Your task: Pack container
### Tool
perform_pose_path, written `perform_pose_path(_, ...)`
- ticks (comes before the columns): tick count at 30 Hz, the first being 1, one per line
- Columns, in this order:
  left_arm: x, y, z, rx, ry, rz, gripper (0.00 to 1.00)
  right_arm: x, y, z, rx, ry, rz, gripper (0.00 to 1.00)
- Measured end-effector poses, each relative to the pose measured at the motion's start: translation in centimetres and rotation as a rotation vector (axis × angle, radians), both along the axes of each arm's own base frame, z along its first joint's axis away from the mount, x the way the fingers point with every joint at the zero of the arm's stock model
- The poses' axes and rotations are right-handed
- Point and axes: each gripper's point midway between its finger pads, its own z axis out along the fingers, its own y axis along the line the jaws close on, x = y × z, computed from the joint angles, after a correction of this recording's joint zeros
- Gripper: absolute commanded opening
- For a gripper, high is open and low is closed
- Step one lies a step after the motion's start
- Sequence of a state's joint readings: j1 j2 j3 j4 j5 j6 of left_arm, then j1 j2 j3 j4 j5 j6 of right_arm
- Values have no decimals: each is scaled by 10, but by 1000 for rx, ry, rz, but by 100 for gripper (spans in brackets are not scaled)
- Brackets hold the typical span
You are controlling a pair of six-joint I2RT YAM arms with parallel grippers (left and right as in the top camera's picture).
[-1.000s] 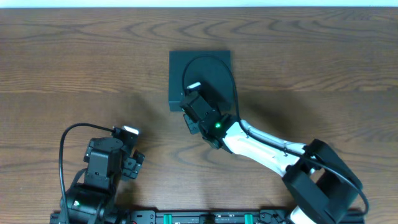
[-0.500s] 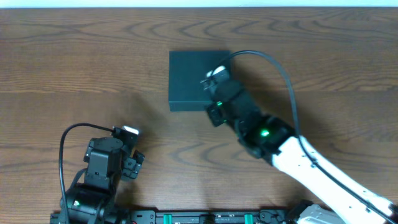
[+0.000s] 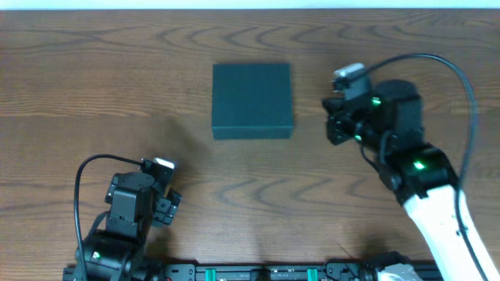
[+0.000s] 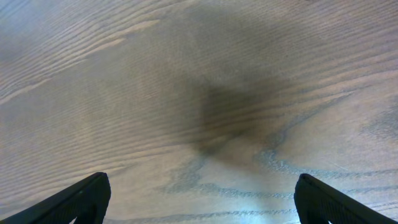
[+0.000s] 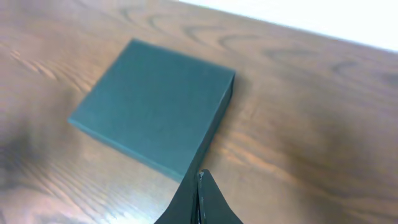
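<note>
- Teal-black cardboard, dead centre of the picture: the container (image 3: 251,101) sits square on the wooden table (image 3: 78,78), in the middle from left to right and toward the far side.
- Its lid (image 5: 155,118) is down flat. The right wrist view shows the top lying flush, with no gap showing along the edges it sees.
- Over to the right gripper (image 3: 337,126). It hangs off the container's right side, near it but clearly apart, touching nothing.
- From its own camera, the right gripper's fingers are pressed together into a single point low in the view. They hold nothing, and the box lies ahead of them and off to the left.
- Down at the near left, the left gripper (image 4: 199,198) is parked close to the robot's base, well away from the container.
- Its fingers stand wide apart at the two bottom corners of the wrist view, with only bare wood grain and a soft shadow between them.
- Scanning the tabletop, I see no packets or other loose items anywhere in the overhead view.
- My read is that with the flap closed, nothing waiting to go in and neither arm carrying anything, the packing looks finished or very nearly so.
- One caveat: the box is shut, so what is inside cannot be seen.
- If anything is left to do, I'd guess it is only a check that the flap is seated, then getting the right arm clear.
</note>
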State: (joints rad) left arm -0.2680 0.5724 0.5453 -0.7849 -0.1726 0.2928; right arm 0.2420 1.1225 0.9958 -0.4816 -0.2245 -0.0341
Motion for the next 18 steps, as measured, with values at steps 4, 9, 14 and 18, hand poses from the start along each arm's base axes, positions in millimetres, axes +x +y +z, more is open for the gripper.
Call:
perform_pose_path(4,0,0,0,1,0,0,95,-7,-32,14,57,-147,-60,1)
perform_pose_path(9,0,0,0,0,-1,0,95,-36,-59,21,109,-337,-113,1)
perform_pose_path(14,0,0,0,0,0,0,95,-67,-54,48,118,-669,-26,1)
perform_pose_path(18,0,0,0,0,0,0,95,-84,-57,50,111,-836,-36,1)
